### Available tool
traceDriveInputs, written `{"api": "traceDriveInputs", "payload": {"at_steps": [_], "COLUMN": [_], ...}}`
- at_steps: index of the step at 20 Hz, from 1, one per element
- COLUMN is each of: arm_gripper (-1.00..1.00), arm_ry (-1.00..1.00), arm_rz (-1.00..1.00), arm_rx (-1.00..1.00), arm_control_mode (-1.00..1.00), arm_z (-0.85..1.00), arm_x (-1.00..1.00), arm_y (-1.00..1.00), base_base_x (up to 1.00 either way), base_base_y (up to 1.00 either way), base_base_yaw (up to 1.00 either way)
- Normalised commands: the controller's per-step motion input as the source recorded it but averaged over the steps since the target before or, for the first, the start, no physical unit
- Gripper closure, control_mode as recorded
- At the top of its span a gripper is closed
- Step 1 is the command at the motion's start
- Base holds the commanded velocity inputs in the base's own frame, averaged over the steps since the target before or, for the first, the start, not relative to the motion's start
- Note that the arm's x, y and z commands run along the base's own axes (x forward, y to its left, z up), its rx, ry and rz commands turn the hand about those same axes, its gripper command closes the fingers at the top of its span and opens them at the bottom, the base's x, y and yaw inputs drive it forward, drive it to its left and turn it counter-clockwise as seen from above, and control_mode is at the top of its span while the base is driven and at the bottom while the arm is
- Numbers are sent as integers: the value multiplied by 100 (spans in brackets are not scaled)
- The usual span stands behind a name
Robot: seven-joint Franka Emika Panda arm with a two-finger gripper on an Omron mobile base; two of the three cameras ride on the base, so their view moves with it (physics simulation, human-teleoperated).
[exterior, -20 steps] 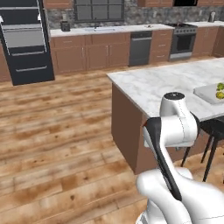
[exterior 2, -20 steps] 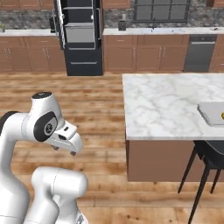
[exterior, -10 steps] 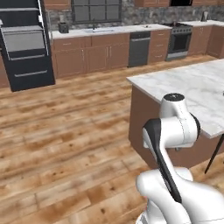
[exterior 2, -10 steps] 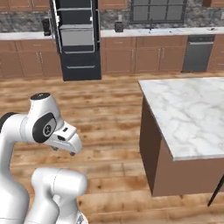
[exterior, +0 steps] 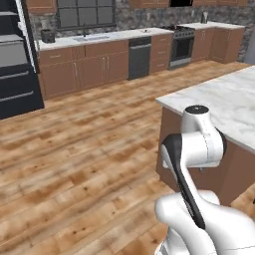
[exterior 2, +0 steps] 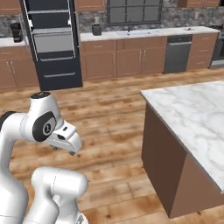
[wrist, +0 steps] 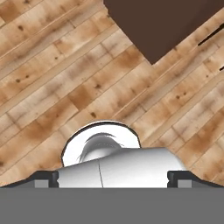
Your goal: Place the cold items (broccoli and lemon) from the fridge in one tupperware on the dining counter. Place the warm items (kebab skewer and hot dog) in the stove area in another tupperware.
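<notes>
My arm is folded close above the base, and the gripper (exterior 2: 60,147) hangs low over the wooden floor, pointing down. Its two dark fingertips (wrist: 43,179) sit far apart at the bottom of the hand view, so the gripper (wrist: 111,179) is open with nothing between them. The marble dining counter (exterior: 226,99) stands to my right, and its near corner (exterior 2: 151,97) is close to the base. The stove (exterior: 182,44) is at the far back wall between brown cabinets.
A tall black fridge stands at the back left, with a sink counter (exterior 2: 140,33) and a dishwasher (exterior: 139,57) along the back wall. Open wooden floor (exterior: 84,144) lies ahead. The dark side of the counter (wrist: 162,22) shows in the hand view.
The whole picture has shifted: the base has moved, so the dining counter has slid to the right in both base views and its far end has left the frame. The arm's pose is unchanged.
</notes>
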Motion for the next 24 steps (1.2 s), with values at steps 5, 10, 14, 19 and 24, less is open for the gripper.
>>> {"api": "traceDriveInputs", "payload": {"at_steps": [5, 10, 14, 19, 24], "arm_gripper": [-100, -100, -100, -100, -100], "arm_ry": [0, 0, 0, 0, 0], "arm_rz": [0, 0, 0, 0, 0], "arm_rx": [0, 0, 0, 0, 0], "arm_control_mode": [100, 100, 100, 100, 100], "arm_z": [0, 0, 0, 0, 0], "arm_x": [0, 0, 0, 0, 0], "arm_y": [0, 0, 0, 0, 0], "base_base_x": [100, 100, 100, 62, 26], "base_base_y": [96, 99, 98, 100, 100], "base_base_yaw": [-36, -41, -46, -41, -33]}}
